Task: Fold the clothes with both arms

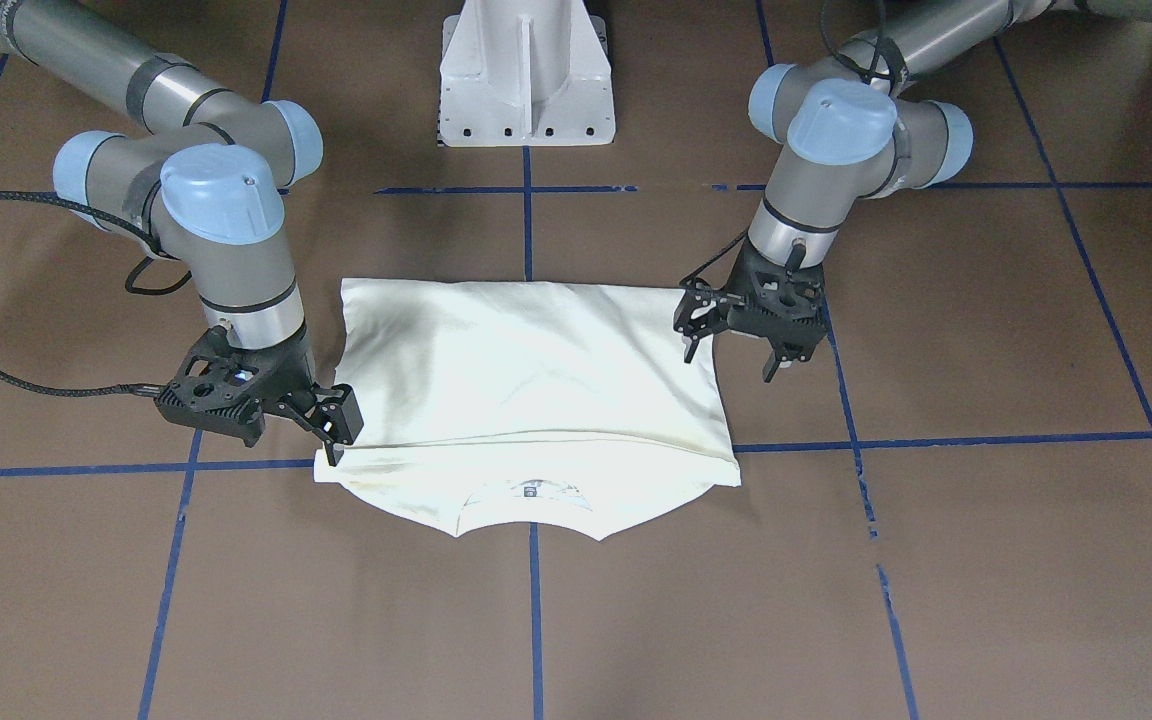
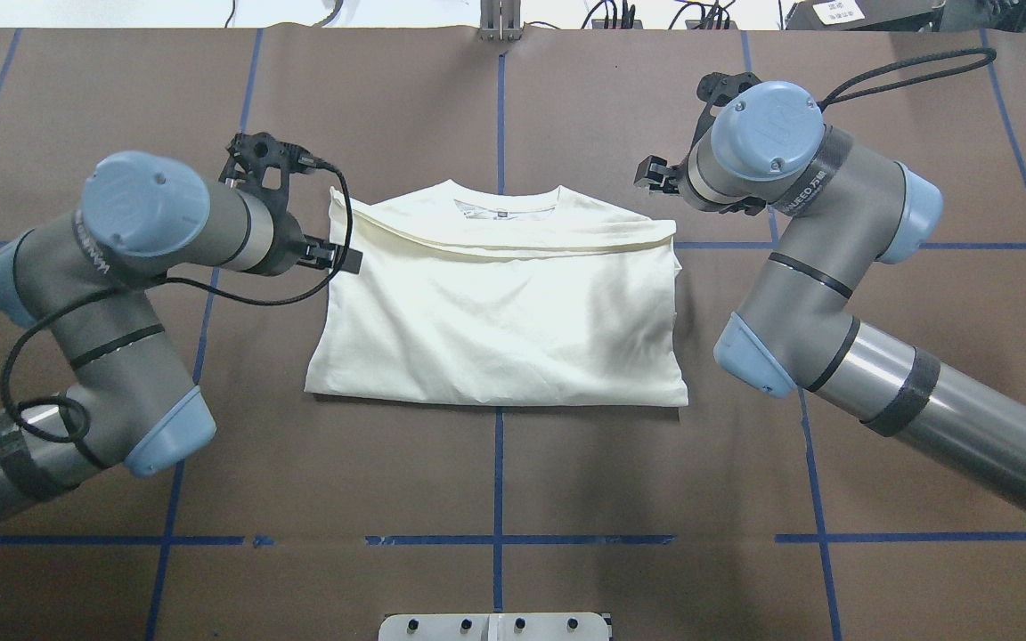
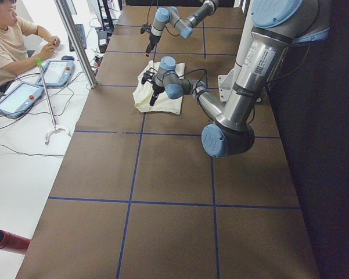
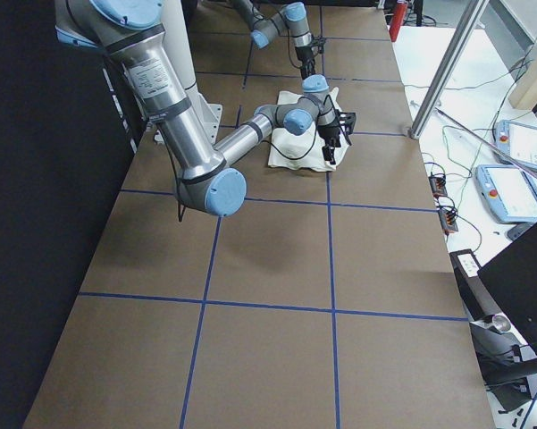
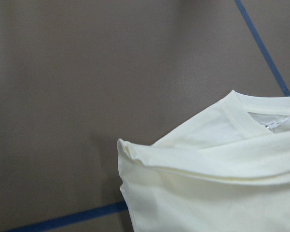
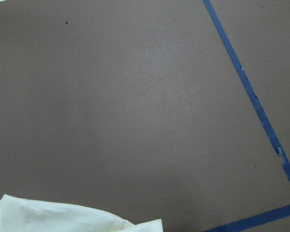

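We see the shirt [image 1: 526,370] lying flat on the brown worktop [image 1: 986,560], plain cream side up. Its lower part is folded over itself, and the edge of that upper layer runs straight across just short of the neck [image 2: 504,209]. The neck, with a small label inside it, points away from the pedestal [image 1: 526,80]. The shirt straddles a blue tape line [image 1: 536,600] that runs under its middle.

The left end effector [image 1: 728,365] is at the shirt's left edge. We find it spread wide and holding nothing, with one finger over the cloth's border and the other off to the side. Its wrist view shows the shirt's shoulder corner and part of the neck.

The right end effector [image 1: 339,435] is at the shirt's right corner on the neck side. It also looks spread and grips no cloth. Its lower fingertip does not touch the shirt.
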`<state>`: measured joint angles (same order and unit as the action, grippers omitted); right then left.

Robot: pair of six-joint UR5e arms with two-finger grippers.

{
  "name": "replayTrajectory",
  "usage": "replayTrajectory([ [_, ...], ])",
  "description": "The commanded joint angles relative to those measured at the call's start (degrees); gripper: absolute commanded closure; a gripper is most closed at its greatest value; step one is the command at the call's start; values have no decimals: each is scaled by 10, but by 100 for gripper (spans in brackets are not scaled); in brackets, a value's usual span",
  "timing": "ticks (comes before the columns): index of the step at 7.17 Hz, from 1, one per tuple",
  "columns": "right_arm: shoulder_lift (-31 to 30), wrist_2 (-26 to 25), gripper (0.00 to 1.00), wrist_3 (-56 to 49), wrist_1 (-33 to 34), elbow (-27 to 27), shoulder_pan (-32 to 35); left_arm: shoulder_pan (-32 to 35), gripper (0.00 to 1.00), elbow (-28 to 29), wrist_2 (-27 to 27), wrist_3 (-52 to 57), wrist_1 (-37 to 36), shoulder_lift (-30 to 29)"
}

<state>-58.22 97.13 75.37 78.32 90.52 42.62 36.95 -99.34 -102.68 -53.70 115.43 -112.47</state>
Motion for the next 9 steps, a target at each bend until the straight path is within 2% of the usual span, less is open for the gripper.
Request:
replayTrajectory([
  [1, -1, 2, 0, -2, 0, 3, 1, -59, 27, -31, 25, -75, 95, 85],
  [2, -1, 1, 0, 0, 0, 3, 1, -86, 32, -31, 49, -107, 113, 97],
  [5, -2, -1, 0, 5, 0, 6, 0, -108, 32, -22, 51, -116, 113, 97],
  [6, -2, -1, 0, 5, 0, 6, 1, -113, 44, -22, 51, -117, 113, 97],
  [8, -3, -1, 0, 5, 0, 6, 0, -116, 95, -21, 52, -117, 113, 97],
  [9, -3, -1, 0, 6, 0, 6, 0, -117, 100, -21, 70, -116, 113, 97],
])
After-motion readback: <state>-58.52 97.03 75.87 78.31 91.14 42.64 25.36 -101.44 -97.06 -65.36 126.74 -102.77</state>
